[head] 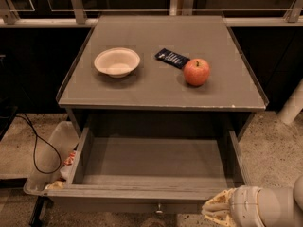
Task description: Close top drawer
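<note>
So the desk [156,86] takes up most of the view, flat grey top with a low lip around the edges, probably there so stuff doesn't roll off. Right under the top is the drawer [156,162], pulled way out toward the camera, so the closing hasn't really started yet imo. It's wide and shallow, nearly as wide as the desk itself, grey wood, nothing inside that I can see, with a flat front panel at the bottom of the view. The gripper [218,211] sits at the bottom right corner, just beside or maybe touching the right end of that front panel, which looks like a setup for shoving it in rather than grabbing anything. Can't tell whether the gripper is spread or pressed together from here. On top there's a bowl [117,62] on the left, an apple [196,72] on the right, and a dark packet [172,57] between them. Tiny round knob [159,207] sits dead centre on the front.
</note>
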`<action>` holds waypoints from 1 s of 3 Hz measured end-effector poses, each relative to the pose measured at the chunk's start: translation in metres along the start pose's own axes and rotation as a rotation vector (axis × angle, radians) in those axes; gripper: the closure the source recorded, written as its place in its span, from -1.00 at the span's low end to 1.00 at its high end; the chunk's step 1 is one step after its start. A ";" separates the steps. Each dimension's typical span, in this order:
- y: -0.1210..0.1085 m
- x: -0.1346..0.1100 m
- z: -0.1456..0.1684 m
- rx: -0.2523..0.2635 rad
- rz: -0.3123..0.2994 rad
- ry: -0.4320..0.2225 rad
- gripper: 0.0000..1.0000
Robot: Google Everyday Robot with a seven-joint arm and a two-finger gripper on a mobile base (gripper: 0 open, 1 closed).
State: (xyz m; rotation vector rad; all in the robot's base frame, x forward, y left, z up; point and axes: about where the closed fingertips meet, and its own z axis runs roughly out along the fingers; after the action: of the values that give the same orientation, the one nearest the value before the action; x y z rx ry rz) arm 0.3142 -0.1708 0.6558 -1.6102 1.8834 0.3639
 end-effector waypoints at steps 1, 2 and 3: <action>0.000 0.000 0.000 0.000 0.000 0.000 -0.77; -0.006 0.000 0.002 0.006 0.003 -0.005 -1.00; -0.038 0.002 0.007 0.035 0.010 -0.013 -0.62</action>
State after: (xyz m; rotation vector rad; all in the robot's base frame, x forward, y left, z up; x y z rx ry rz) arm 0.3522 -0.1765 0.6562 -1.5729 1.8786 0.3428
